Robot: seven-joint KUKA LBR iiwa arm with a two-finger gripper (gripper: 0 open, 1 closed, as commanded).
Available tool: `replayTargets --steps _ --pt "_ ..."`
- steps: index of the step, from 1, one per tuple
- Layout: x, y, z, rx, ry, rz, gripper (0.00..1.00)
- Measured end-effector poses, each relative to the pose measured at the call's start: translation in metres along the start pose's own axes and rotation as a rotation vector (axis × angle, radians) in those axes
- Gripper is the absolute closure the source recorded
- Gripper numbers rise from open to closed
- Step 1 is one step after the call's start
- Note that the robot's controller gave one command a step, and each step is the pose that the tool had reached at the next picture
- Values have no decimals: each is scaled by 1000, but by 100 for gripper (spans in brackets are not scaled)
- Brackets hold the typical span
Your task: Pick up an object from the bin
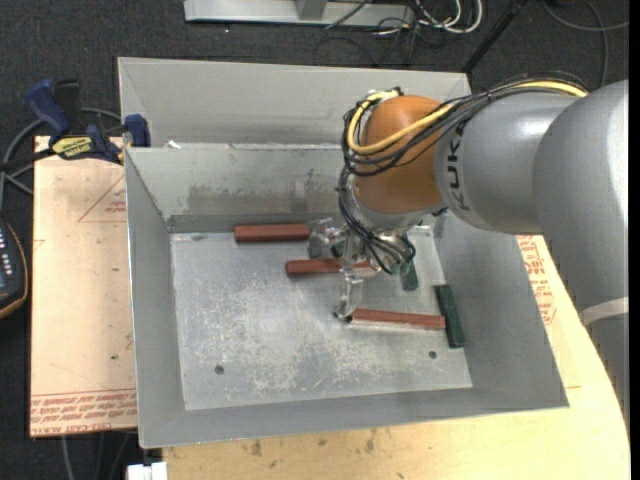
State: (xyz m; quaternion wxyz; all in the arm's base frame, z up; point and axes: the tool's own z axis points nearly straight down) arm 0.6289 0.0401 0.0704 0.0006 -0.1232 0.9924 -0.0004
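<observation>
**Tool low at a brown stick's end**

In the bin (260, 353), the upper stick (272, 233) and middle stick (305, 267), both brown, lie left of centre. At centre the tool (346, 310) sits low by the left end of the lower stick (400, 319), also brown. We cannot tell whether the tool is wide or narrow. We judge this the approach. Next it must clamp that end, clear of the green stick (450, 316) at the right.

Farthest back, a red-brown bar (272, 233) lies flat, and a second red-brown bar (308, 267) sits just in front, roughly parallel. Off to the right lies a dark green bar (449, 315). Up top, cables (440, 3) tangle on dark carpet (60, 18).
</observation>
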Motion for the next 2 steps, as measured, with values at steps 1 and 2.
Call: replayTargets --steps 1,2 --pt "-1 3 -1 -2 -2 -3 100" --pt "22 -1 -156 1 -10 -6 100"
